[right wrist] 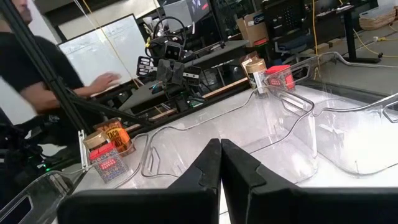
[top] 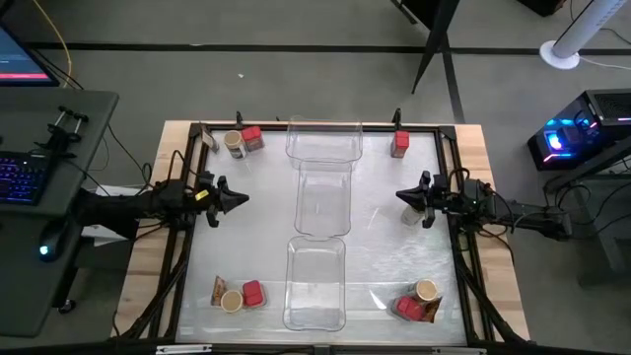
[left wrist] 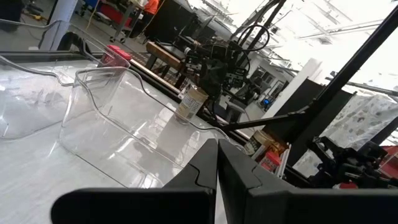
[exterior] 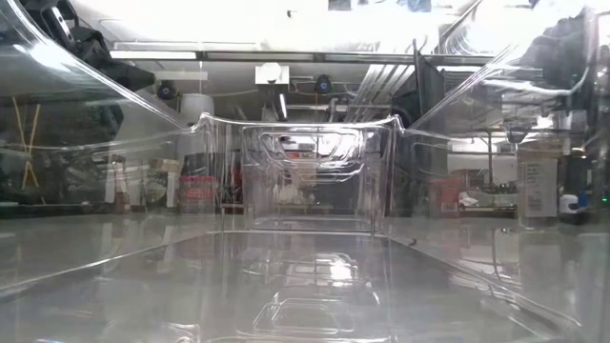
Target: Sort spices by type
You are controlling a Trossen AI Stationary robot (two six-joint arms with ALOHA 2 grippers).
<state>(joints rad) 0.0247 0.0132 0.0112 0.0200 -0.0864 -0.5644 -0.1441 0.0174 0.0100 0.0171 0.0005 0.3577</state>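
The spices stand in groups at the table's corners. At the far left are a packet (top: 202, 135), a tan-topped jar (top: 234, 144) and a red box (top: 252, 138). A lone red box (top: 399, 144) is at the far right. Near left are a packet (top: 219, 291), a jar (top: 232, 301) and a red box (top: 253, 293). Near right are a jar (top: 426, 291), a red box (top: 406, 308) and a packet (top: 430, 312). One more jar (left wrist: 191, 102) stands upright just below my right gripper (top: 401, 195), which is shut. My left gripper (top: 240, 199) is shut at mid-left.
Three clear plastic trays lie in a row down the table's middle: far (top: 323, 146), middle (top: 323, 202) and near (top: 315, 284). Both grippers point at the middle tray from opposite sides. A person's arm (right wrist: 37, 81) shows beyond the table's left side.
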